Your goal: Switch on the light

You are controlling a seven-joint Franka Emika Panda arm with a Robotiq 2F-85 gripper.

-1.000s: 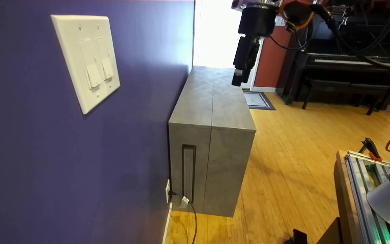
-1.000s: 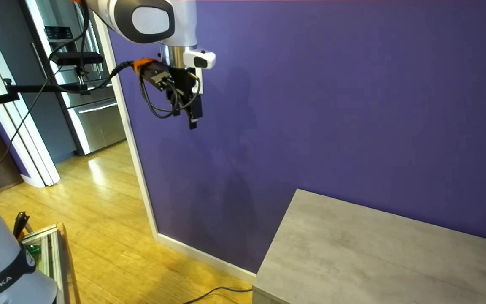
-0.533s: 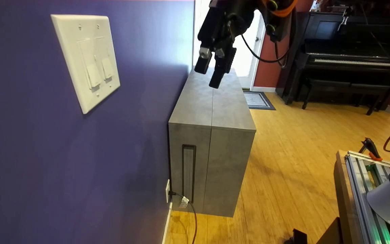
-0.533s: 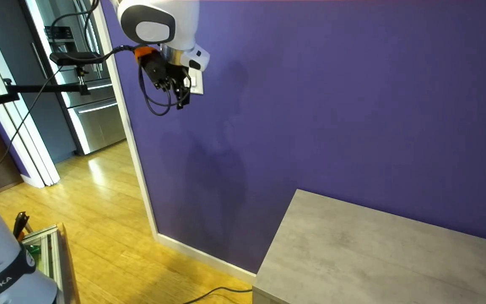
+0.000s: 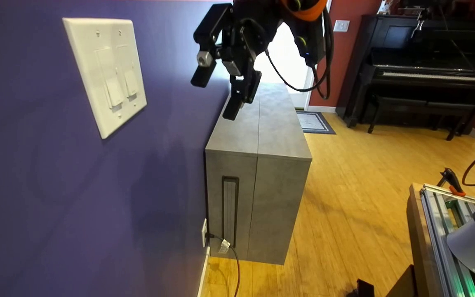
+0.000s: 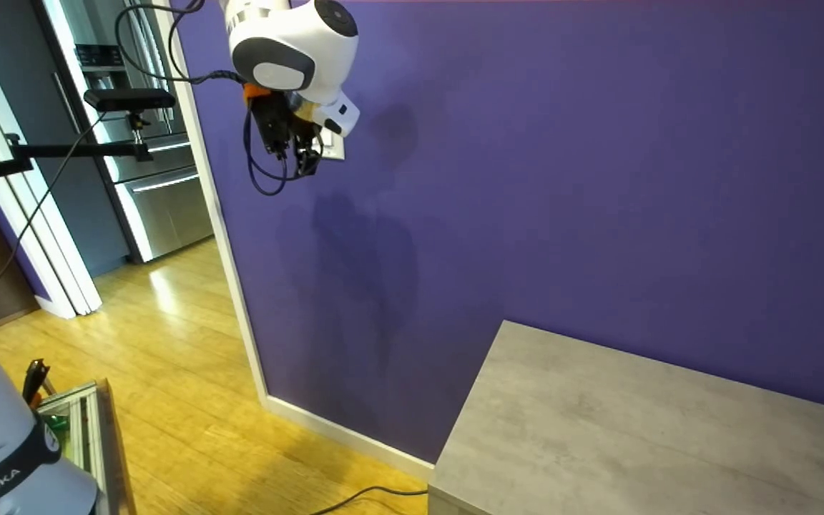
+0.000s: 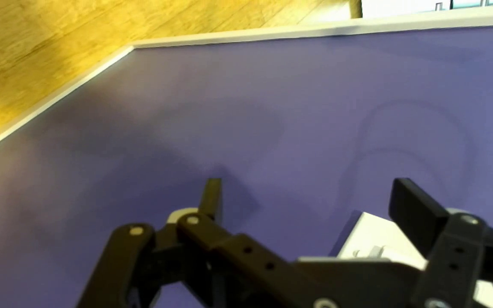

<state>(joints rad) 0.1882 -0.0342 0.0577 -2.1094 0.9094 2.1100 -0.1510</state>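
A cream-white switch plate (image 5: 104, 78) with two tall rocker switches is fixed to the purple wall. Its edge shows behind the gripper in an exterior view (image 6: 335, 148), and part of it shows at the lower right of the wrist view (image 7: 370, 233), partly hidden by the gripper. My gripper (image 5: 217, 93) is open and empty, with its fingers spread apart and tilted down. It is beside the plate, apart from it. In the wrist view the gripper (image 7: 308, 186) has bare wall between its fingertips, and the plate lies behind its right finger. No lamp is in view.
A grey cabinet (image 5: 258, 198) stands against the wall below the gripper; its top shows in an exterior view (image 6: 634, 429). A cable (image 5: 236, 268) runs from a wall outlet (image 5: 204, 233) to the floor. A camera on a stand (image 6: 129, 100) is left of the arm.
My gripper has moved toward the wall and the switch plate and has turned, so that its two fingers now show apart. The arm is tilted more. The plate has not changed.
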